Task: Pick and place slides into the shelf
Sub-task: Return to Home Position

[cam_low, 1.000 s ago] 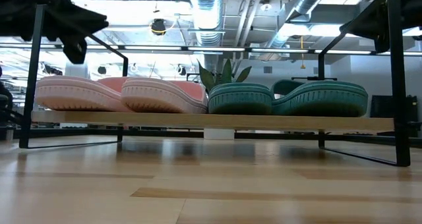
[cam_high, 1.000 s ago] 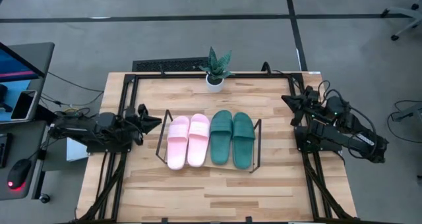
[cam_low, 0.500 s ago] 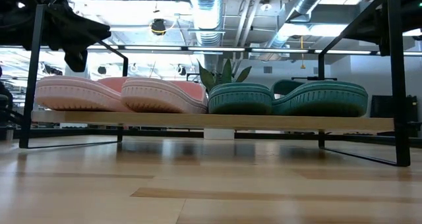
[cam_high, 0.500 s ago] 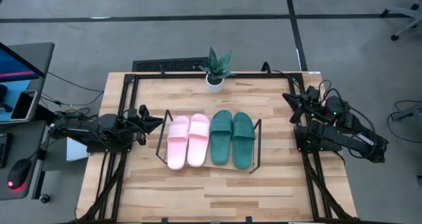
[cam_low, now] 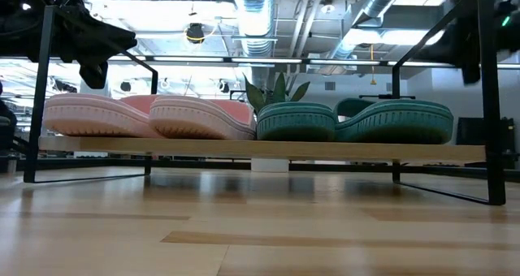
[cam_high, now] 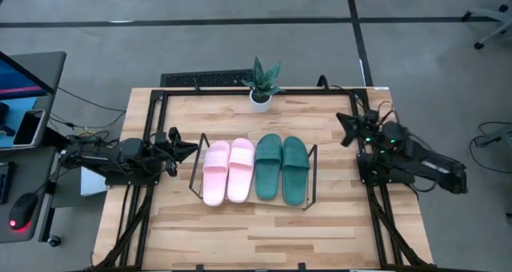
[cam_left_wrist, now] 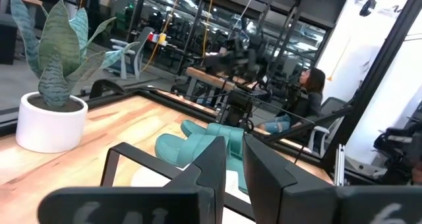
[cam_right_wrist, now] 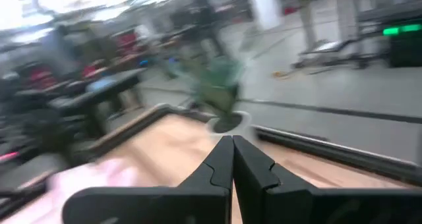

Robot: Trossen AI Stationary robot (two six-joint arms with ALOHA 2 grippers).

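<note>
Two pink slides (cam_high: pixel 228 170) and two green slides (cam_high: pixel 282 169) sit side-by-side on the shelf (cam_low: pixel 486 122).

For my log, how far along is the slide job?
Done: two pale pink foam slides and two dark green foam slides lie side by side on the low black wire shelf. In hand: nothing; the left gripper, slightly open, and the right gripper, shut, hang empty beyond the shelf's ends. Left: no slide off the shelf, probably only parking the arms.
</note>
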